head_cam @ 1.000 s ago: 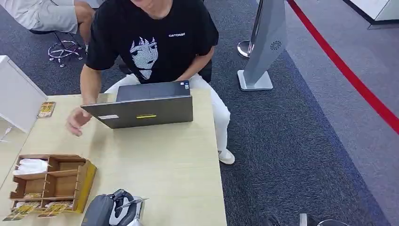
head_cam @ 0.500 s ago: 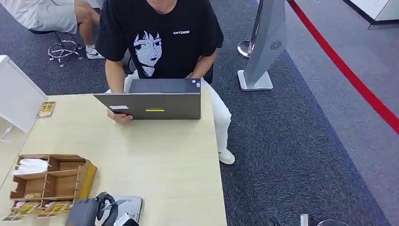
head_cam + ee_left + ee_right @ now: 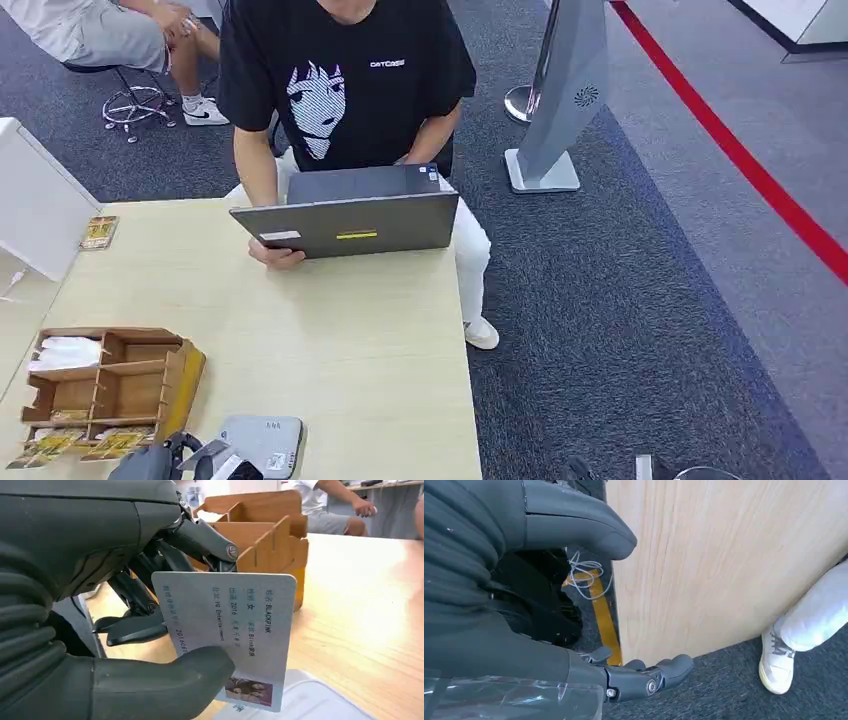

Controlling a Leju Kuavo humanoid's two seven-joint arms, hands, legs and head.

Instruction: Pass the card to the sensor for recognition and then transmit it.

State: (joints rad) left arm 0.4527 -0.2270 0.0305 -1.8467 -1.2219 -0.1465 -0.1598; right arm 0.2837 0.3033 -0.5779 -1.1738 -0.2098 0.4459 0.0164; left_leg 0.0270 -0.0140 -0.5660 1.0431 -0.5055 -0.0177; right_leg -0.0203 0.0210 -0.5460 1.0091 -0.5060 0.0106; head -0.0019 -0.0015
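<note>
One card: the left robot hand (image 3: 125, 625) has the card (image 3: 235, 640) pinched between its thick thumb and the darker fingers (image 3: 200, 537), held on edge just above the grey sensor (image 3: 262, 440)
Sensor: flat grey pad at the near edge of the bench (image 3: 340, 340), just beside the wooden organizer (image 3: 120, 385)
Right robot hand (image 3: 574, 605): hanging off the bench edge beside the sensor's end of the bench, fingers open and nearly straight, nothing in it that I can see
Card feel: my guess is thin, stiff plastic, super light and kinda slick, so it could swivel in the pinch; better to hold it by one short end with the printed face free for the reader
Organizer: more cards lying at its front, farther from the sensor than the held card
Far side: person's hand (image 3: 275, 255) on a laptop (image 3: 350, 225), well beyond the sensor
</note>
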